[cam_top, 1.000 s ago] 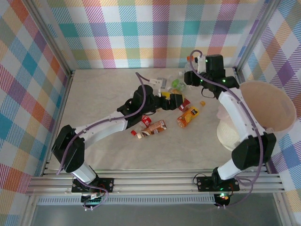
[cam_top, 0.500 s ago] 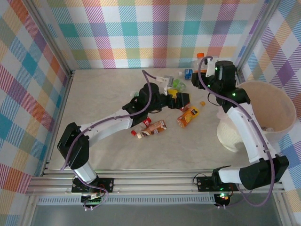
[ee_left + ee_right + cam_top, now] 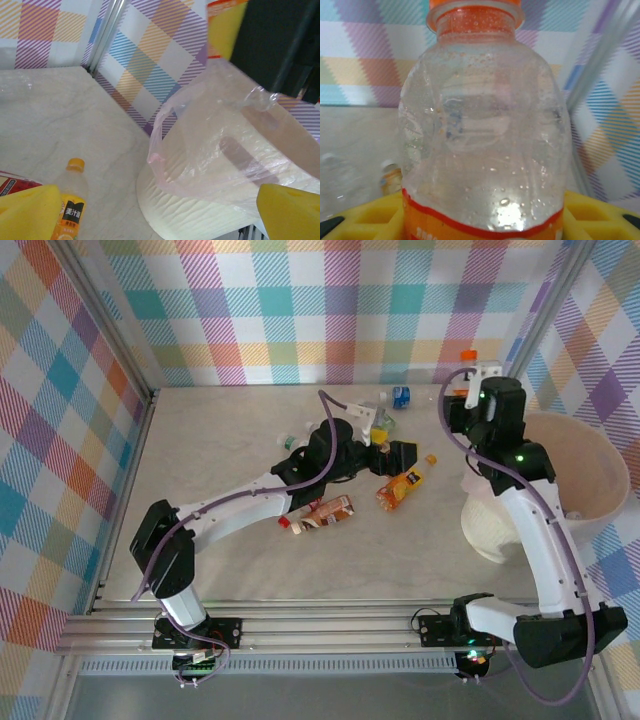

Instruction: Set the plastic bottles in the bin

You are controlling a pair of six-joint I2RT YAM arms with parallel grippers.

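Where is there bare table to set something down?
Free: the whole left part of the table, along the left wall, and the near strip between the front rail and the brown-labelled bottle. Crowded: the bottles around the left gripper, up to the bin.

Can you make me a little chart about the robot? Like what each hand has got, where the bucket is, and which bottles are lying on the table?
right fingers: shut on an orange-capped bottle, held up beside the bin
left fingers: open, holding nothing, low over the table
bin: right side of the table, lined with a thin plastic bag
bottles on table: orange juice bottle, brown-labelled bottle, a few more behind
job: not finished
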